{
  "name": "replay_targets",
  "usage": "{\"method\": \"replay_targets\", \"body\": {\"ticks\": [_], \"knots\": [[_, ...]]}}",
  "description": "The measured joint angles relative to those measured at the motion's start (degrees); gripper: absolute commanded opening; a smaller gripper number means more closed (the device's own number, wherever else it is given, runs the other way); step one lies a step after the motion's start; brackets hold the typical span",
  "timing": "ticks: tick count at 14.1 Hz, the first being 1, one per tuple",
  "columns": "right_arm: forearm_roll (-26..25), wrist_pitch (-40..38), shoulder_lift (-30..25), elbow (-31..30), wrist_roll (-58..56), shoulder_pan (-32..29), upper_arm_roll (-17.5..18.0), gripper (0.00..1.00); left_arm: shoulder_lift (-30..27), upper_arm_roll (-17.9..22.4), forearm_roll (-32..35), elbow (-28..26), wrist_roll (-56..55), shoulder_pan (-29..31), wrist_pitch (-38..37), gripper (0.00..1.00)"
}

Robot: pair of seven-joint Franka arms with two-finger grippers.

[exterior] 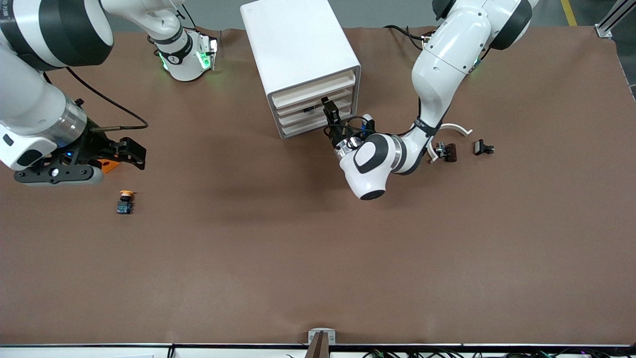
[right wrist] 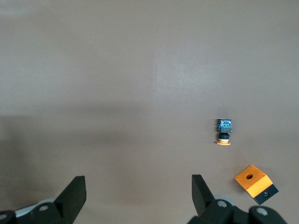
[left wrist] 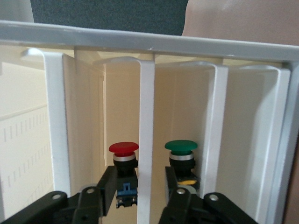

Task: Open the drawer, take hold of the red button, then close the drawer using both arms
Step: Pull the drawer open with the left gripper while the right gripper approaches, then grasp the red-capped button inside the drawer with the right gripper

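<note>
Reading the clock with twelve toward the robots' bases and six toward the front camera, the brown table (exterior: 318,273) fills the scene. The left arm (exterior: 442,74) comes in from two o'clock and bends down toward the centre. The right arm (exterior: 30,99) waits at nine o'clock.

A white drawer cabinet (exterior: 298,44) stands at twelve o'clock, its stacked fronts turned to between five and six o'clock. The left gripper (exterior: 329,107) (left wrist: 142,175) is at those fronts. Its fingers (left wrist: 111,179) straddle a white bar (left wrist: 146,140) of the cabinet's front with a gap on each side, so the jaws stand apart and grip nothing. The right gripper (exterior: 134,151) (right wrist: 138,186) hangs over the table at nine o'clock, jaws spread wide and empty.

A curved white piece (exterior: 454,129) lies at three o'clock from the left arm's wrist. An orange block (exterior: 107,165) (right wrist: 254,183) lies on the table just beside the right gripper.

The button (left wrist: 124,161), with its red cap, sits inside the cabinet on one side of the straddled bar. A green-capped switch (left wrist: 181,156) sits on the bar's other side. A yellow-capped switch (exterior: 125,201) (right wrist: 224,132) lies at six o'clock from the right gripper. Two small dark parts (exterior: 445,151) (exterior: 483,147) lie near the curved piece, too small to identify.
</note>
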Motion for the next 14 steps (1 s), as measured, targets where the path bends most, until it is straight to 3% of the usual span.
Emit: {"method": "replay_targets", "body": {"ticks": [2,3,4,5,8,11,14], "knots": [[0.01,-0.02,0.34,0.13,0.39,0.19,-0.02,1.00,0.06,-0.02,-0.01,0.00,0.00,-1.21,0.00,0.42],[0.02,-0.03,0.56,0.15,1.87,0.63,-0.01,1.00,0.18,-0.02,-0.01,0.00,0.00,-1.70,0.00,0.33],[0.05,-0.04,0.84,0.16,4.32,1.26,0.00,1.00,0.45,-0.02,-0.01,0.00,0.00,-2.05,0.00,0.12],[0.12,-0.04,1.15,0.17,7.03,2.03,0.01,1.00,0.84,-0.02,-0.01,0.00,0.00,-2.30,0.00,0.00],[0.69,-0.04,1.69,0.21,17.75,6.05,0.12,1.00,1.52,-0.05,-0.32,0.14,0.16,-2.73,-0.34,0.00],[4.54,-0.05,2.51,0.23,28.27,10.03,0.17,1.00,1.53,0.76,-0.02,1.34,0.50,-2.77,-0.61,0.00],[6.54,-0.05,3.61,0.26,38.70,12.90,0.15,1.00,1.55,5.20,0.11,4.39,2.52,-2.61,-1.53,0.00]]}}
